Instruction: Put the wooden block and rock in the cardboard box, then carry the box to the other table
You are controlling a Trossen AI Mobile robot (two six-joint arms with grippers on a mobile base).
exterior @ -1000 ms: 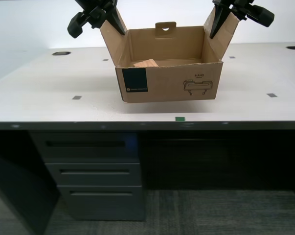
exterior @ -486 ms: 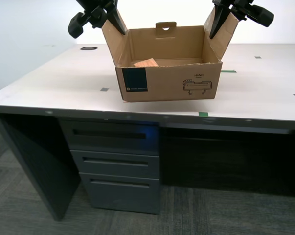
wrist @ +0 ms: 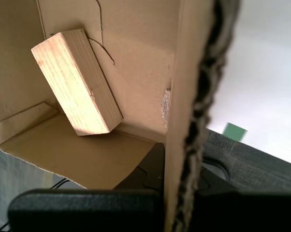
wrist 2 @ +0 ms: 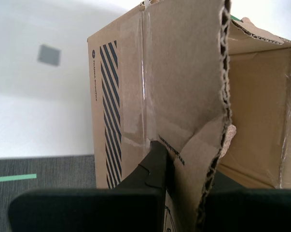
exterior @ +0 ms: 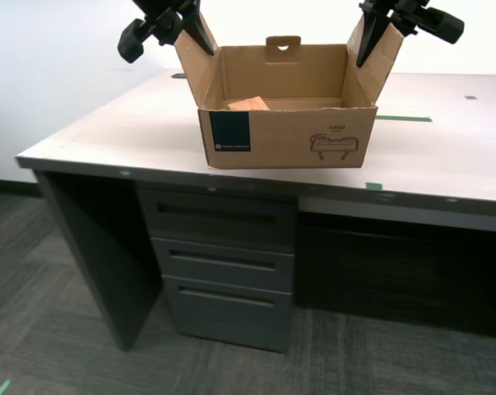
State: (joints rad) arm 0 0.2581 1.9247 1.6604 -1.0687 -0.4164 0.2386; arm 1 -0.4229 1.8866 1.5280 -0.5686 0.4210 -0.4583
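Beneath the cardboard box [exterior: 285,123] sit dark drawers [exterior: 223,271].

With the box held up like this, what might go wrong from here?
Both grippers hold the cardboard box only by its thin side flaps; my second gripper pinches a flap already creased at the jaws, so it may bend or tear. The wooden block lies loose inside and may slide, shifting the load.
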